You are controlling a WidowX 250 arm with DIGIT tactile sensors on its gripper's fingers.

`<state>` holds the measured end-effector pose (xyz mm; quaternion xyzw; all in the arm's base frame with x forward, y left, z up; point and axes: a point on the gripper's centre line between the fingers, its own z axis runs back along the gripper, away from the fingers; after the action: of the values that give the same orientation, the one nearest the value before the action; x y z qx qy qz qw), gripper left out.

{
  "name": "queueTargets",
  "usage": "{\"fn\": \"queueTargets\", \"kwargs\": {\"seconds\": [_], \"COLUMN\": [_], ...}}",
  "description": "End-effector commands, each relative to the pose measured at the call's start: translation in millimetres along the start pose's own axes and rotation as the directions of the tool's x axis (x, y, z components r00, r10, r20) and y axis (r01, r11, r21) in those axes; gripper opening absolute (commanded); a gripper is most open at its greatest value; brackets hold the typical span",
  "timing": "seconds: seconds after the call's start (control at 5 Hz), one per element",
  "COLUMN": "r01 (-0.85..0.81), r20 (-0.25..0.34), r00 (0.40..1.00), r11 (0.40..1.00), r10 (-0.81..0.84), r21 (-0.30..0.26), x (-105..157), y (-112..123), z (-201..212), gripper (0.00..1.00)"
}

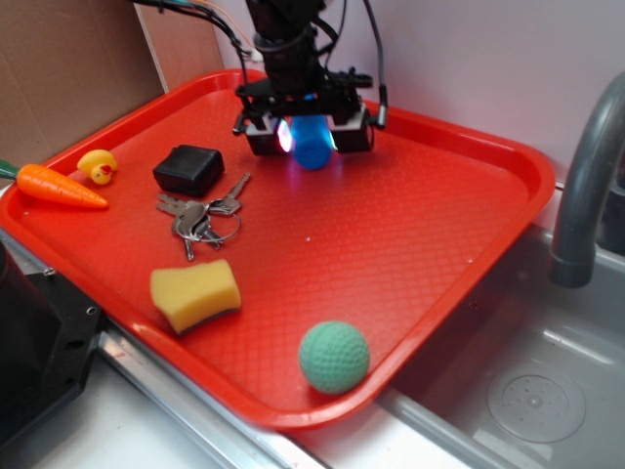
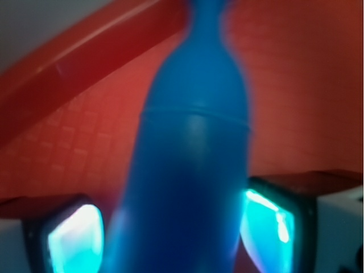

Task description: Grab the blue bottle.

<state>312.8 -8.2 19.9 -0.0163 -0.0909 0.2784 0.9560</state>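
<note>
At the far side of the red tray (image 1: 469,244), in your exterior view, the gripper (image 1: 310,135) has its two lit pads clamped on the blue bottle (image 1: 312,143), well apart from the keys (image 1: 203,217), yellow sponge (image 1: 194,293) and green ball (image 1: 334,358). In your wrist view, the blue bottle (image 2: 190,165) fills the frame between the glowing pads (image 2: 75,238), its narrow neck pointing away toward the tray's rim (image 2: 85,62).

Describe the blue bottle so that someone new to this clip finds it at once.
Start at the red tray and look to its far edge, under the black robot arm. The blue bottle sits between the lit pads of the end effector. It is the only bright blue thing, smooth with a narrow neck, unlike the green dimpled ball at the near edge.
</note>
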Motion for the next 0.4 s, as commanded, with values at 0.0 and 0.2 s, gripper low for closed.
{"fn": "queueTargets", "kwargs": {"seconds": [0.0,0.2], "r01": [0.272,0.407], "r20": [-0.093,-0.012], "r00": [0.959,0.912], "r11": [0.962,0.909], "r10": [-0.269,-0.410], "r21": [0.022,-0.087], "x": [-11,-52], "y": [12,28], "z": [61,117], "gripper": [0.00,0.00]}}
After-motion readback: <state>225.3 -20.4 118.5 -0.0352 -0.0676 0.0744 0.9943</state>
